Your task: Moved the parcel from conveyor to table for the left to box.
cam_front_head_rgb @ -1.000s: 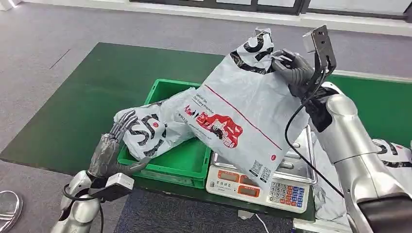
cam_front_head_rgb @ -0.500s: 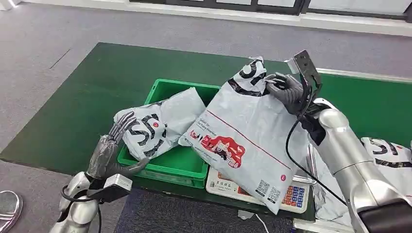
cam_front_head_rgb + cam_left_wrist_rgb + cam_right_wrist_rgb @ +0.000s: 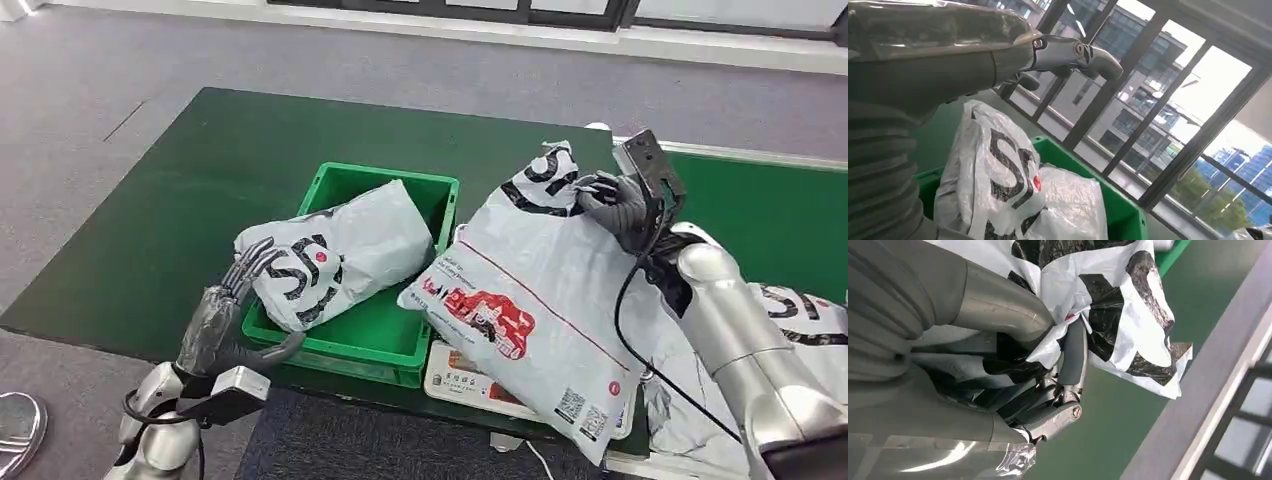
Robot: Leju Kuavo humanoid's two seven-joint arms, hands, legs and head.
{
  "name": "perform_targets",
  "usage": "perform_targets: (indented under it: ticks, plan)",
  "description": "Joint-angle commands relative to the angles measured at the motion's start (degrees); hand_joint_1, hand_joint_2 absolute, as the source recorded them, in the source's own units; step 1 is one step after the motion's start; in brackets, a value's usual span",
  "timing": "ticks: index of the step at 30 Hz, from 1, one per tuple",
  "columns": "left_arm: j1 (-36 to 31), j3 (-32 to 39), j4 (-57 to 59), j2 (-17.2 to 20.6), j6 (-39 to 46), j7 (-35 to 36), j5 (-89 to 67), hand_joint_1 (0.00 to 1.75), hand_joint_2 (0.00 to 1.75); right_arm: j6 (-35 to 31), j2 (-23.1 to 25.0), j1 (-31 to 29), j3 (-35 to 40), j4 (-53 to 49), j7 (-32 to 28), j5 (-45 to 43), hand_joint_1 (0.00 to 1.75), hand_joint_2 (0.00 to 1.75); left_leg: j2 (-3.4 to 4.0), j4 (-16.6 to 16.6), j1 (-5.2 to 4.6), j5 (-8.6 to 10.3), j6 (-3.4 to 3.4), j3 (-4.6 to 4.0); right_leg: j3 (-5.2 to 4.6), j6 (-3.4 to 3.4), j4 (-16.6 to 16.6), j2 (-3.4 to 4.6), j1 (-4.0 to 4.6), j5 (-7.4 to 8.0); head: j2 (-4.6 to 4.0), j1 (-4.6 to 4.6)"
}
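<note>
While the right hand (image 3: 612,200) grips the top corner of the big white parcel (image 3: 540,310), the bag slopes down over the weighing scale (image 3: 470,380), covering most of it, its lower edge past the front rim of the green table (image 3: 190,190). Parcel sits just right of the green bin (image 3: 395,330), touching or nearly touching its right wall. Inside the bin: one smaller white parcel (image 3: 330,255), black lettering and red dot, leaning over the left rim. Left hand (image 3: 225,310) is at that rim beside the smaller parcel, fingers spread, holding nothing; contact unclear. Another white bag (image 3: 800,310) lies at far right behind the right arm.
</note>
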Motion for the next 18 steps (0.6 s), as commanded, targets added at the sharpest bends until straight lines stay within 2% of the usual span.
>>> perform_targets:
  ticks: [1,13,14,15,16,17,18]
  plan:
    - [-0.66,-0.36,1.91,-0.03,0.27,0.14,0.22,0.00,1.75,-0.26,-2.45,0.23,1.03,-0.13,-0.03,0.66,1.75,1.75,0.02,-0.04,-0.02,0.05,0.03,-0.05,-0.05,-0.03,-0.04,0.01,-0.01,0.05,0.00,0.00]
    - [-0.76,-0.84,2.32,-0.08,0.57,-0.02,0.18,0.00,1.75,-1.87,-1.99,0.70,-0.29,1.59,-0.76,1.72,1.75,1.75,0.04,-0.12,0.00,0.13,0.04,-0.09,-0.11,-0.05,-0.13,0.02,0.02,0.14,0.00,-0.02]
    - [-0.72,-0.85,2.31,-0.12,0.65,-0.02,0.17,0.00,1.75,-2.21,-1.92,0.78,-0.66,1.82,-1.11,1.91,0.24,1.75,0.05,-0.14,0.01,0.15,0.04,-0.11,-0.12,-0.06,-0.16,0.03,0.04,0.16,0.00,-0.02]
    - [-0.64,-0.87,2.29,-0.17,0.71,-0.04,0.16,0.00,1.75,-2.78,-1.81,0.90,-1.06,2.03,-1.50,2.22,0.00,1.75,0.06,-0.20,0.02,0.18,0.04,-0.08,-0.08,-0.07,-0.23,0.04,0.04,0.20,0.00,-0.02]
    - [-0.51,-0.84,2.16,-0.22,0.83,-0.04,0.14,0.00,1.75,-3.76,-1.58,1.11,-1.72,2.30,-2.27,3.06,0.00,1.75,0.01,-0.03,-0.01,0.04,0.03,-0.03,-0.04,-0.02,-0.03,0.00,0.00,0.04,0.00,-0.02]
    - [-0.06,-0.73,1.86,-0.32,1.00,-0.04,0.15,0.00,1.75,-8.03,-1.21,1.64,-3.74,2.05,-4.85,4.53,0.00,1.75,0.02,-0.10,0.01,0.13,0.05,-0.10,-0.09,-0.05,-0.13,0.00,0.03,0.13,0.00,-0.02]
    - [0.06,-0.71,1.87,-0.31,1.00,-0.04,0.15,0.00,1.75,-7.97,-1.37,1.61,-3.82,2.11,-4.81,4.50,0.00,1.75,0.03,-0.05,-0.02,0.05,0.03,-0.02,-0.04,-0.03,-0.05,0.02,-0.01,0.05,0.00,-0.02]
